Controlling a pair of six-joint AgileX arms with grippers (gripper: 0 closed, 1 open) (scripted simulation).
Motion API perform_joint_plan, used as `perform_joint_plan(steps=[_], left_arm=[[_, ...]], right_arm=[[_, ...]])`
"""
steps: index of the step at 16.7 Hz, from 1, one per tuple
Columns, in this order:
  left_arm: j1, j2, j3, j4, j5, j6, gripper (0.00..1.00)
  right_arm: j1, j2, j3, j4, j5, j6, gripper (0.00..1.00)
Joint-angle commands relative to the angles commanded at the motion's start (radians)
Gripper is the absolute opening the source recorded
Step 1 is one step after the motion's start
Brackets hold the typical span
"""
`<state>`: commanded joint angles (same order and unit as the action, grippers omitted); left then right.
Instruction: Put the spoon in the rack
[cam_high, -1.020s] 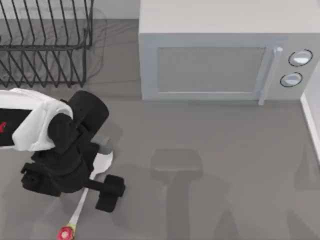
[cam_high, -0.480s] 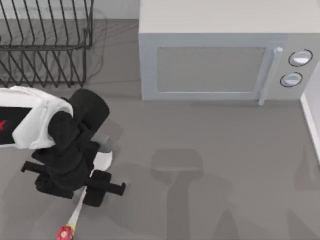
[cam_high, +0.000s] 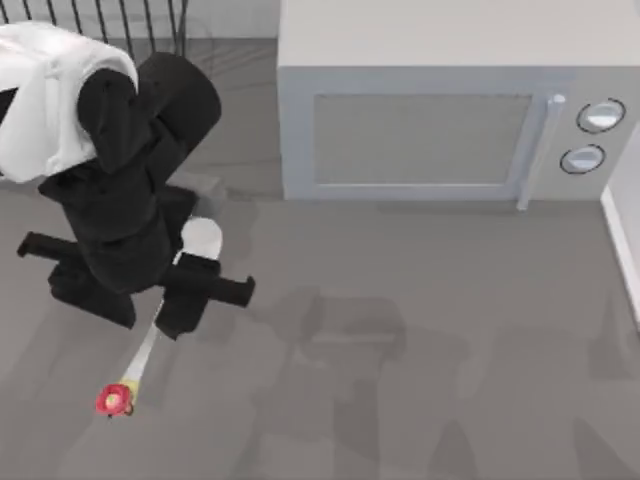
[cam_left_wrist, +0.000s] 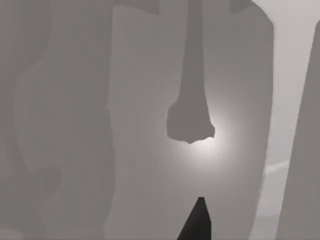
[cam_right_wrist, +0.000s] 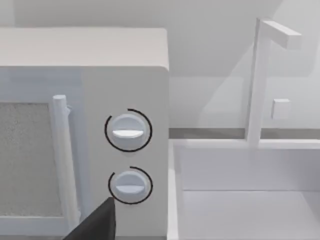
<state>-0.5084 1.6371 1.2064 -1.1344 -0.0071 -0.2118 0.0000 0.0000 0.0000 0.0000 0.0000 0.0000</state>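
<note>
At the top view's far left, at about ten o'clock, the black wire rack (cam_high: 120, 20) shows a few slanted rods past our left arm's white and black body. Our left gripper (cam_high: 190, 295) sits at about eight o'clock, its dark fingers clamped on the spoon (cam_high: 150, 345) along the upper handle. The white oval bowl pokes out just above the gripper, toward the rack, and the thin handle runs down toward seven o'clock, ending in the red-and-yellow flower knob. The spoon casts a shadow apart from itself on the grey surface (cam_high: 420, 380), so it appears lifted rather than lying flat. It is well apart from the rack, with the arm between them.

The left wrist view looks onto pale grey ground with soft shadows and a dark fingertip (cam_left_wrist: 196, 222) at its edge.

Moving right, the grey microwave (cam_high: 440, 110) takes up the twelve to two o'clock stretch, door shut, handle and two round dials on its right-hand end. The right wrist view faces those dials (cam_right_wrist: 128, 131), with a white basin and faucet (cam_right_wrist: 260, 80) beside the microwave. One dark tip of our right gripper (cam_right_wrist: 97, 222) shows there; we cannot tell whether it is apart or together.
</note>
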Motion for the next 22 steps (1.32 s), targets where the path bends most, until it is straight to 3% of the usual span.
perform_joint_plan(steps=[6,13,17,22], left_arm=[[-0.002,-0.083,0.26,-0.331,0.001,0.0,0.0],[0.002,-0.095,0.284,-0.356,0.0,0.003,0.0],[0.065,-0.158,0.257,-0.252,0.02,0.023,0.0],[0.249,-0.321,0.162,0.085,0.075,0.079,0.0]], right_arm=[[0.0,0.0,0.0,0.0,0.0,0.0,1.0],[0.0,0.0,0.0,0.0,0.0,0.0,1.0],[0.0,0.0,0.0,0.0,0.0,0.0,1.0],[0.0,0.0,0.0,0.0,0.0,0.0,1.0]])
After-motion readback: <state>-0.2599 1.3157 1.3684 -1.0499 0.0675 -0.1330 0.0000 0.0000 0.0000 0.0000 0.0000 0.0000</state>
